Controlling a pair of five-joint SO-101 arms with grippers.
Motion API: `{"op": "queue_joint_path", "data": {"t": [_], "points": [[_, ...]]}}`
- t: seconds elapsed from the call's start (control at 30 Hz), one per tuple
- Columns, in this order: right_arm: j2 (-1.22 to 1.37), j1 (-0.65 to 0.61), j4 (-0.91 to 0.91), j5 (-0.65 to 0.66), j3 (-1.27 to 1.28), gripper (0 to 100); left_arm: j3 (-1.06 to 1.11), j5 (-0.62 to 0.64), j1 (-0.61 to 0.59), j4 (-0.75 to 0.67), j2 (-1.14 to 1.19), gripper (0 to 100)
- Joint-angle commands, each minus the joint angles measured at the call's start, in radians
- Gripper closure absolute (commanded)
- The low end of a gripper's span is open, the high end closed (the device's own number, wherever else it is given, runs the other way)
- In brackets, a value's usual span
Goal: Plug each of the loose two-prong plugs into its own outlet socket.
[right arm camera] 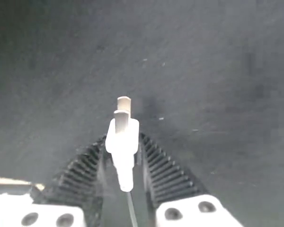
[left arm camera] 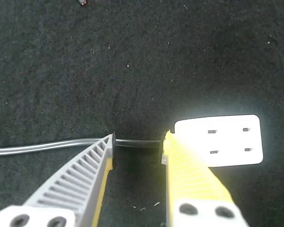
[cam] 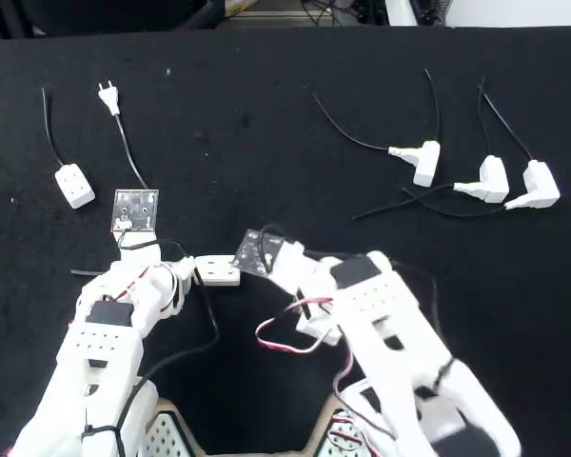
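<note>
Near the front of the black table, between the two arms, lies a white outlet block. Left wrist view: the block shows four slots, all bare, no prongs in any of them. Left claw stands with its fingers apart, straddling the thin lead just where it runs into the block's end; the yellow finger is just beside the block, and contact is not clear. Right claw is clamped on a white two-prong plug, prongs pointing out past the fingertips over bare cloth, lead trailing back between the fingers. Step in hand, as I judge it: carrying another plug to the block while the other arm readies to steady it. Next move calls for the left claw to pin the block or its lead, and the right to line both prongs square with one pair of slots before pushing; a skewed approach would likely shove the block away. Farther off: a small socket and a loose plug at one side, three white plugs on dark leads at the other, already in their sockets.
</note>
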Motion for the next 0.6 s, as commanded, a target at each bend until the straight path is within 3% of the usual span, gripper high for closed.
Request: {"op": "queue_joint_path", "data": {"t": [0.0,0.2,0.37,0.57], "points": [[-0.15,-0.02,-0.044,-0.114,-0.054,98.8,-0.041,0.003,-0.03,-0.005,-0.023,82],[-0.228,-0.187,-0.282,-0.439,0.001,98.8,-0.058,0.012,-0.114,-0.003,-0.023,82],[-0.228,-0.267,-0.517,-0.516,0.047,98.8,-0.059,0.012,-0.128,0.0,-0.023,82],[-0.234,-0.269,-0.701,-0.638,0.139,98.7,-0.102,0.012,-0.128,0.15,-0.118,82]]}}
